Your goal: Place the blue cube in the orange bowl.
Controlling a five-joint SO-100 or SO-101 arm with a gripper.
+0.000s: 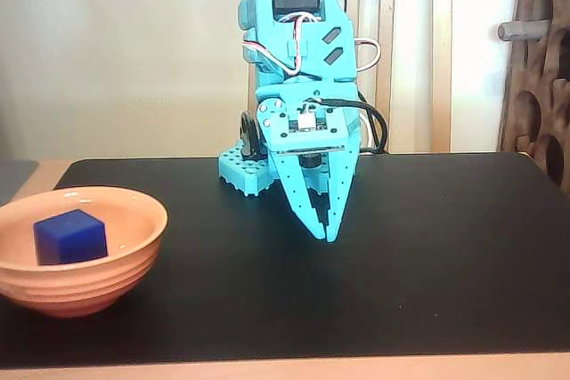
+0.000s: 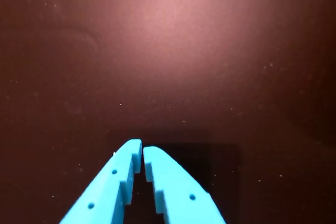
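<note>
In the fixed view the blue cube (image 1: 70, 237) lies inside the orange bowl (image 1: 89, 287), which stands at the table's front left. My turquoise gripper (image 1: 326, 230) points down at the middle of the table, well to the right of the bowl, with its fingers together and nothing between them. In the wrist view the gripper (image 2: 142, 148) enters from the bottom edge, its tips nearly touching over the bare dark mat. Neither the cube nor the bowl shows in the wrist view.
The black mat (image 1: 427, 255) covers the table, with a wooden edge along the front. The arm's base (image 1: 249, 171) stands at the mat's back centre. A brown perforated panel (image 1: 543, 68) rises at the far right.
</note>
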